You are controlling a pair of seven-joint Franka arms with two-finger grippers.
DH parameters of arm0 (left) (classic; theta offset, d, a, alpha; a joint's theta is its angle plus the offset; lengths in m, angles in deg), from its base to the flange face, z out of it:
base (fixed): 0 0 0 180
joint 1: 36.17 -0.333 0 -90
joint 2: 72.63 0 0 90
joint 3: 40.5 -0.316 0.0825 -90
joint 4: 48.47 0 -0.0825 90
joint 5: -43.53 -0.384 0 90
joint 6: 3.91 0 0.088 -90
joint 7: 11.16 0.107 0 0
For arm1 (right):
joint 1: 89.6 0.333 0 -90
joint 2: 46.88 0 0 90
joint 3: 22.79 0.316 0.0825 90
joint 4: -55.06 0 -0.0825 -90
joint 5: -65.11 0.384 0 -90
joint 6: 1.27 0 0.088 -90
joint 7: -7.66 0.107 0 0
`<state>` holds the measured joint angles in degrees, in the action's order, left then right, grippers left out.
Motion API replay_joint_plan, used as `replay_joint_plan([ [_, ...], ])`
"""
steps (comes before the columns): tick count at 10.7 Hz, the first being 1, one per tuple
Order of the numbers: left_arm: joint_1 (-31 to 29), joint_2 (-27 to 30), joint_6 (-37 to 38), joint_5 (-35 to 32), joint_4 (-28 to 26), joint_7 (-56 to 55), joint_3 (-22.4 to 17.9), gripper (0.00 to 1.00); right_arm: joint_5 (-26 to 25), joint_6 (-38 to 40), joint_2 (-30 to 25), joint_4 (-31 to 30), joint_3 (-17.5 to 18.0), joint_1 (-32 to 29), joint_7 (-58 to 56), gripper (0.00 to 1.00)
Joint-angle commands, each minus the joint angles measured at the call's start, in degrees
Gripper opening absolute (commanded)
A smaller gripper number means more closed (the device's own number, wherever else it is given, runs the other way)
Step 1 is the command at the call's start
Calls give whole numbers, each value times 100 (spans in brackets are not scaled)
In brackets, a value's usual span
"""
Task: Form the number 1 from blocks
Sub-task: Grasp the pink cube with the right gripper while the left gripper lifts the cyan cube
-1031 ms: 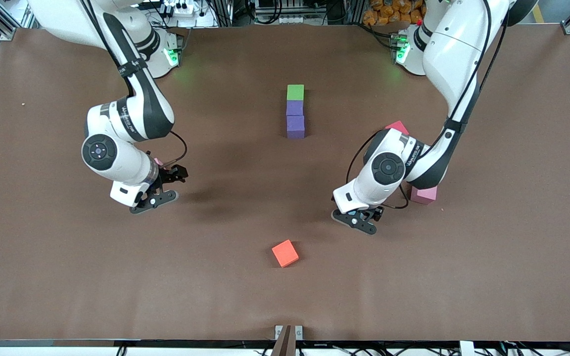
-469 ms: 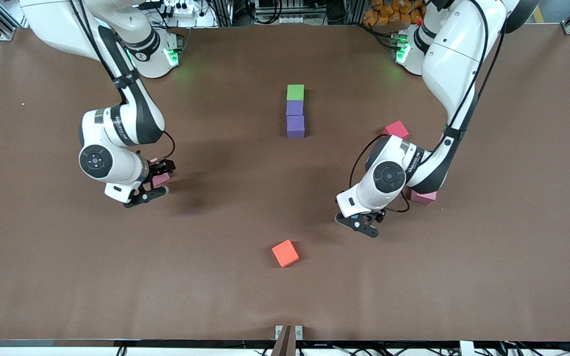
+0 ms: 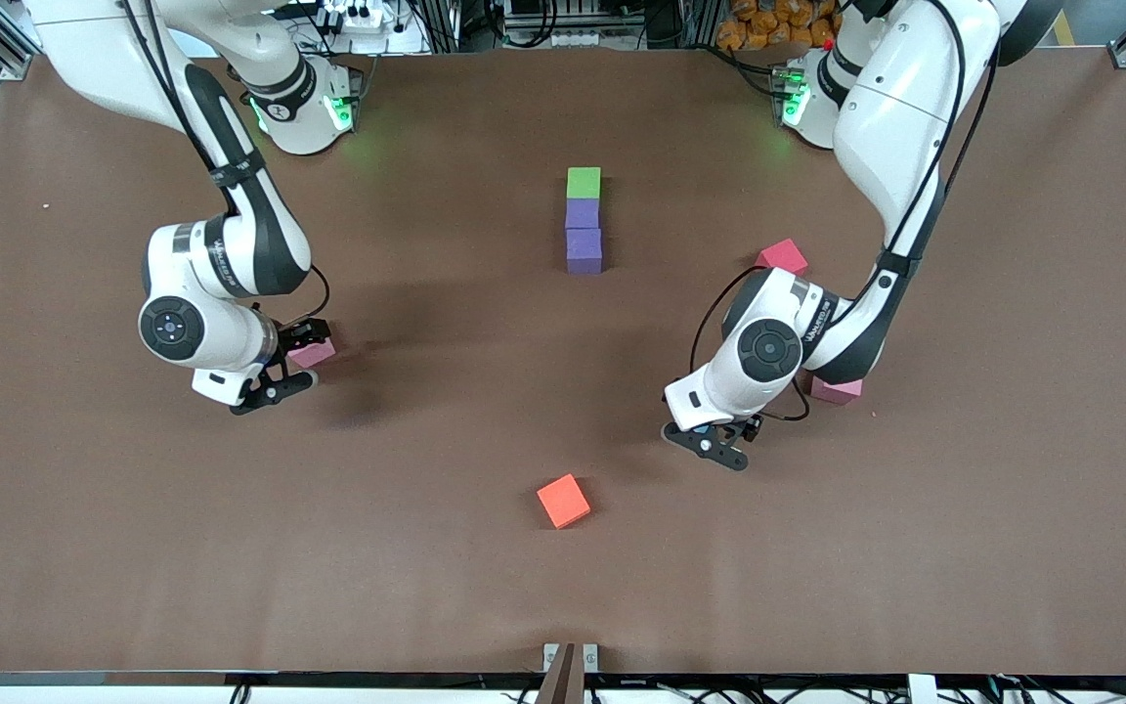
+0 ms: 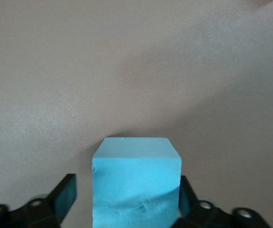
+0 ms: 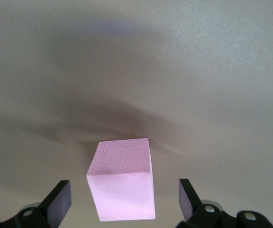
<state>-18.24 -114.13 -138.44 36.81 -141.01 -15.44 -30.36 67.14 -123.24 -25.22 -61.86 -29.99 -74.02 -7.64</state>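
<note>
While the blocks are all small matte foam cubes of the same size, they are scattered quite a bit on the brown table (image 3: 1013,548). A short straight column is seen in the middle: a green block (image 3: 584,182) farthest from the front camera, then a purple block (image 3: 583,213) touching it, then a second purple block (image 3: 584,250) touching that one.

A light blue block (image 4: 135,180) is straddled by the left gripper (image 3: 719,448), low at the table. Its jaws are not closed on it: one finger is right at the cube's side, but a clear gap is seen at the other side. From the front camera this cube is hidden under the gripper.

A pink block (image 5: 122,187) is framed by the right gripper (image 3: 294,360) toward the right arm's end of the table. The jaws are spread wide, with room left on both sides, so nothing is gripped.

A red block (image 3: 783,256) is found near the left arm's wrist, and a second pink block (image 3: 835,390) is half hidden under that arm. An orange block (image 3: 563,501) is set alone, turned a bit askew, nearest to the front camera.

Room-wise, lots of bare table is left between the column and the orange block. All blocks are kept well apart from the table's edges, and both ends of the table are wide open too.
</note>
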Motion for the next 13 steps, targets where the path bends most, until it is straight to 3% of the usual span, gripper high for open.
replay_joint_plan([
  [1,61,-52,50,162,88,-11,-30,33,-80,-47,31,-42,-9,33,-69,100],
  [2,97,-52,50,154,88,-134,-30,11,-80,-55,31,-42,-9,33,-69,100],
  [3,106,-52,50,145,88,-239,-30,0,-80,-64,49,-42,-9,42,-69,99],
  [8,448,176,85,110,-52,-2030,49,0,-72,-196,146,-147,-9,121,-69,99],
  [10,580,701,103,162,-613,-2611,111,0,-72,-222,154,-191,-9,156,-78,98],
  [13,607,1011,103,162,-1194,-3980,716,0,-72,-485,154,-401,-9,173,-96,98],
])
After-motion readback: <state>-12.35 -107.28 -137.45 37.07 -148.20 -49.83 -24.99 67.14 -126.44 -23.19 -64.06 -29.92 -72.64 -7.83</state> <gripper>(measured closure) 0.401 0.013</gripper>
